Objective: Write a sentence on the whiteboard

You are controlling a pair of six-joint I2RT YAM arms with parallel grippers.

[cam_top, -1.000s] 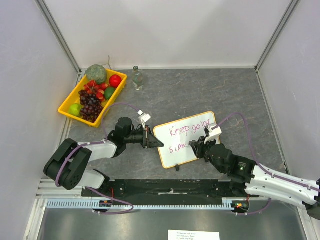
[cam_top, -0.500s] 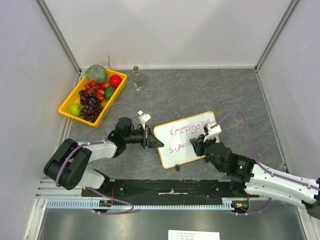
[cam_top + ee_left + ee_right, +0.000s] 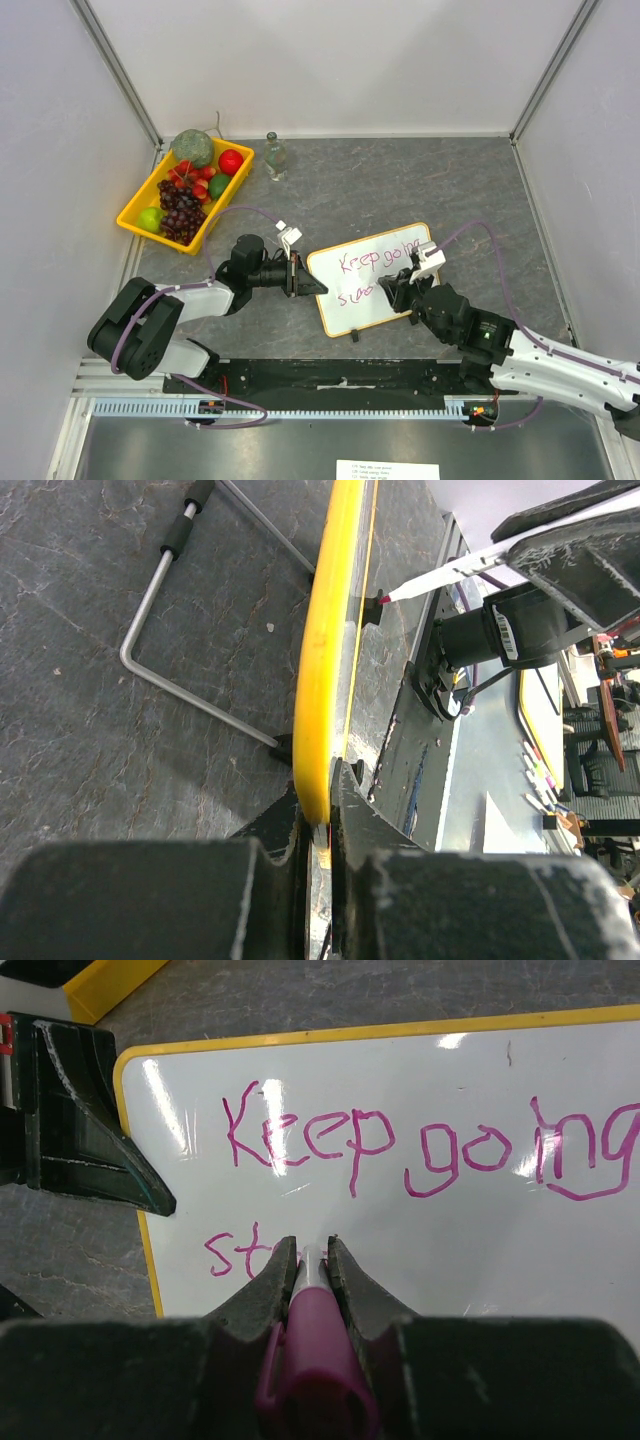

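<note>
Left gripper (image 3: 318,798) jaws pinched shut on the whiteboard (image 3: 352,308) edge, right gripper (image 3: 306,1252) jaws clamped round the pink marker (image 3: 318,1360) mid-word, and too hard a push could skid the board, smearing letters.

White whiteboard (image 3: 365,312), yellow frame (image 3: 350,1032), pink lettering (image 3: 310,1140); pink marker (image 3: 318,1350); grey mottled table (image 3: 400,180).

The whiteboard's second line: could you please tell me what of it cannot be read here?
Right wrist view: after "st" on the whiteboard, the right tool and its pink marker cover the rest.
Top view: the letters are too small.
Left wrist view: the whiteboard is edge-on in the left tool; no writing shows.
</note>
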